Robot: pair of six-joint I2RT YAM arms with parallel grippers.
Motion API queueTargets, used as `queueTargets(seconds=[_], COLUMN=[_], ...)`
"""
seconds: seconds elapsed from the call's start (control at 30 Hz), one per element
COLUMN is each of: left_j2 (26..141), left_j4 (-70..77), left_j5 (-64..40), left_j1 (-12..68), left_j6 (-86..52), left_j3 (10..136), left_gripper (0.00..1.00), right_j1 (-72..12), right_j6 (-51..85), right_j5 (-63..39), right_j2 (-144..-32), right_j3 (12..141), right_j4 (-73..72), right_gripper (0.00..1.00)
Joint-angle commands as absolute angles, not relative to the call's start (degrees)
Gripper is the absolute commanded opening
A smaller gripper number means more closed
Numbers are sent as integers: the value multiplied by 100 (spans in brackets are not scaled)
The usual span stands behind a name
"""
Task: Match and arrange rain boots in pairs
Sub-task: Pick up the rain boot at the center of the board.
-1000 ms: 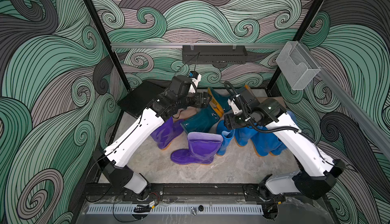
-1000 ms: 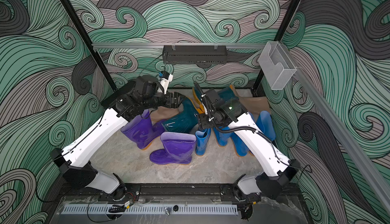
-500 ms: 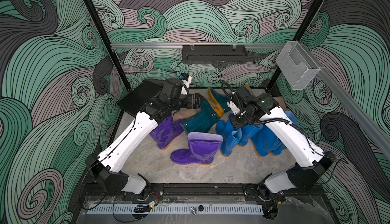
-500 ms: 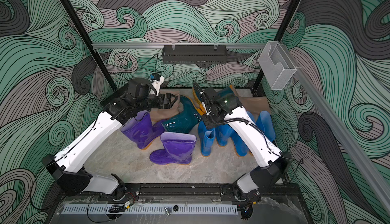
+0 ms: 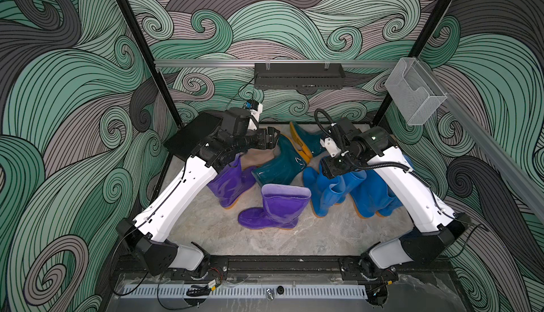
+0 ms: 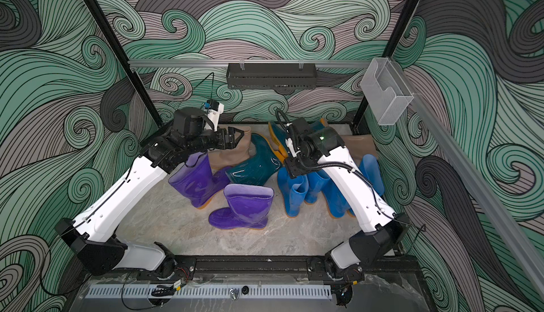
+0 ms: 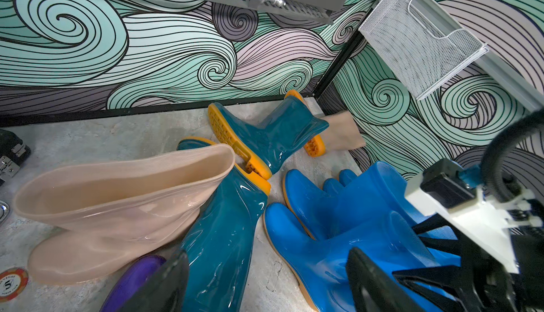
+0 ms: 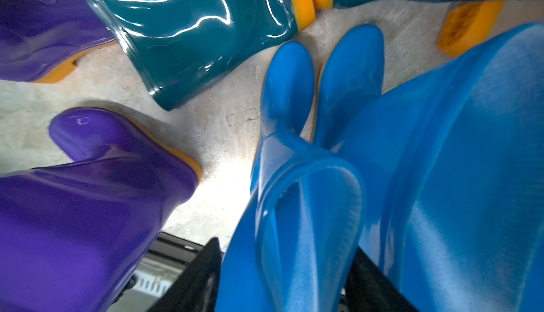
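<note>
Right wrist view: right gripper (image 8: 287, 248) points down with its jaws spread, one on each side of the shaft top of the front blue boot (image 8: 297, 201). Squeezing or only straddling: cannot tell.
Front blue boot: upright on the bench (image 5: 265, 243), long axis vertical, toe toward the back wall. It sits just beside the toe of a second blue boot (image 8: 350, 69).
Other blue boots (image 5: 374, 195): upright, bunched beside the right forearm.
Left gripper (image 5: 274, 139): jaws wide, holding nothing, hovering over the beige boot (image 6: 232, 154) and the lying teal boot (image 5: 279, 166).
Beige boot: upright, shaft mouth up, just below the left jaws.
Lying teal boot: on its side, long axis roughly front to back, shaft mouth at the front end. The sole is at the back end, almost touching the sole of the back teal boot (image 7: 273, 137).
Back teal boot: on its side near the back wall, tread facing the robot's left.
Second beige boot (image 7: 341, 132): lying behind the back teal boot, in the right back corner.
Front purple boot (image 5: 282, 207): upright mid-bench, toe to the robot's left.
Tilted purple boot (image 5: 231, 181): leaning, partly under the left forearm.
Black case (image 5: 194, 134): left back corner.
</note>
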State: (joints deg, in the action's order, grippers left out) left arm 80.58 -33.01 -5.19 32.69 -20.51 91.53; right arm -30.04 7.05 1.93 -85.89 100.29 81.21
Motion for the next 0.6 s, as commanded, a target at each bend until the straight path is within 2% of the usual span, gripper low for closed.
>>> queueTargets(seconds=[0.0,0.17,0.23,0.27,0.33,0.4,0.43,0.57], left_j2=[8112,8435,8496,8515,8580,8630,8658,8855], left_j4=[-3293,-3346,-3346,-3344,-3340,-3326,-3330,-3421], left_j5=[-635,-763,-812,-817,-835,-834,-833,-781], left_j1=[3234,3243,3250,3260,3293,3354,3388,3629], left_j6=[-1890,-1863,-1883,-1894,-1907,-1899,-1899,-1798], left_j3=[9440,9741,9860,9913,10052,10173,10244,10670], left_gripper=[85,85,85,85,85,85,85,85], right_j1=[-3102,-3276,-3325,-3347,-3381,-3400,-3410,-3419], right_j6=[1160,1559,1580,1574,1541,1476,1432,1241], right_j5=[-101,239,260,251,245,304,331,787], right_j2=[-8491,-8620,-8674,-8691,-8680,-8569,-8485,-8005], right_j3=[10040,9642,9579,9562,9659,9876,10031,10915], right_j4=[8312,8303,8284,8255,8259,8268,8267,8255], right_gripper=[74,75,70,61,22,4,0,0])
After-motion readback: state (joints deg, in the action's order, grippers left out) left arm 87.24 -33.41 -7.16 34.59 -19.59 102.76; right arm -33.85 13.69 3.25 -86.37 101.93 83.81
